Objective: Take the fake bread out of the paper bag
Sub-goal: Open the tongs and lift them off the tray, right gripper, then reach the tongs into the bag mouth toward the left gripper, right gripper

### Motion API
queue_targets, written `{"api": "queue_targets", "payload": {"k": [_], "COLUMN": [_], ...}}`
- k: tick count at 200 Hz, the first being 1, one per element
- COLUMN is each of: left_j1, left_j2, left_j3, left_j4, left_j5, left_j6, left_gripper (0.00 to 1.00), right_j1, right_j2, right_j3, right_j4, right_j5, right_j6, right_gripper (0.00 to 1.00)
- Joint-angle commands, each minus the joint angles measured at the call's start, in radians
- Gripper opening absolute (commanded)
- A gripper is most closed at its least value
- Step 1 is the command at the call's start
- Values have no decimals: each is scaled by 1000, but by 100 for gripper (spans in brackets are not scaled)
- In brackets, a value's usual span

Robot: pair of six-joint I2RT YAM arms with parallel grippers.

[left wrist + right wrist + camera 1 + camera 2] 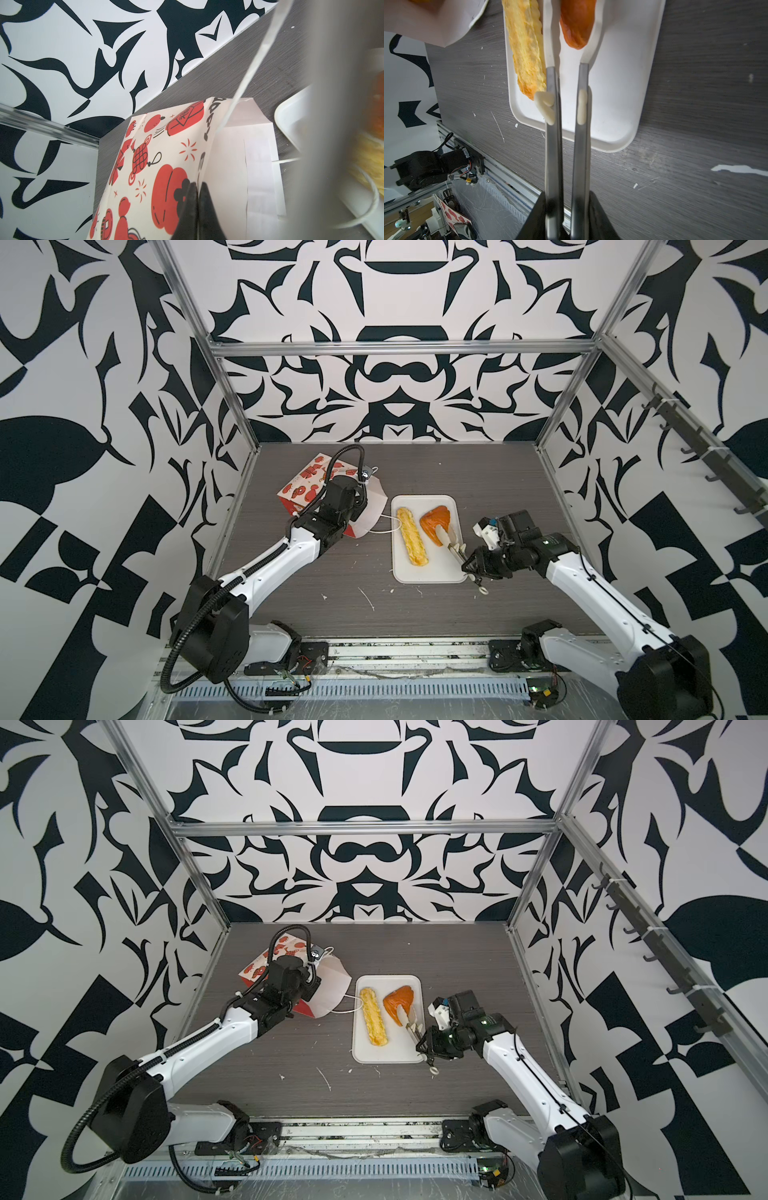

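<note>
Both top views: the paper bag [307, 485] lies on its side at the left rear of the table [332, 572]. Its white-lined mouth faces the white tray [432, 568], and a cord handle [390, 529] trails to the tray's left edge. On the tray lie two pieces of fake bread, side by side and apart: the yellow long stick [411, 537] and the orange triangular piece [434, 520]. The left arm's wrist covers the bag's mouth and hides its gripper in these views. Left wrist view: the left gripper [198, 185] is pinched fully closed on the bag's rim, with the printed paper on one side and the white lining on the other. Right wrist view: the right gripper [565, 197] is clamped on the metal arms of a pair of tongs [552, 145]. The tongs' white tips stand slightly apart on either side of the triangular piece's end; whether they press it cannot be told. The top views show the tongs only small, reaching in over the tray's right edge. The bag's contents are hidden in every view but the right wrist view, where a bit of something orange-yellow shows inside the mouth.
</note>
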Motion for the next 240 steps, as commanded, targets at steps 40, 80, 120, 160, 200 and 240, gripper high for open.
{"api": "queue_targets", "payload": {"k": [40, 80, 120, 160, 200, 240], "left_j1": [3, 3, 3, 3, 3, 4], "left_j2": [-24, -29, -37, -41, -41, -53], "left_j3": [8, 8, 8, 21, 36, 42], "left_j4": [11, 8, -1, -25, -58, -94], "left_j5": [-12, -11, -13, -9, -5, 14], "left_j6": [6, 16, 22, 17, 32, 21], "left_gripper": [0, 0, 0, 0, 0, 0], "right_j1": [-3, -3, 20, 29, 118, 289], "right_j2": [-33, -68, -36, 12, 52, 218], "right_j3": [57, 160, 234, 246, 229, 300], "right_j4": [-5, -56, 12, 7, 190, 376], "right_j5": [-2, 37, -44, -15, -73, -71], "right_j6": [-13, -37, -27, -79, -16, 0], "right_gripper": [35, 34, 32, 32, 31, 31]}}
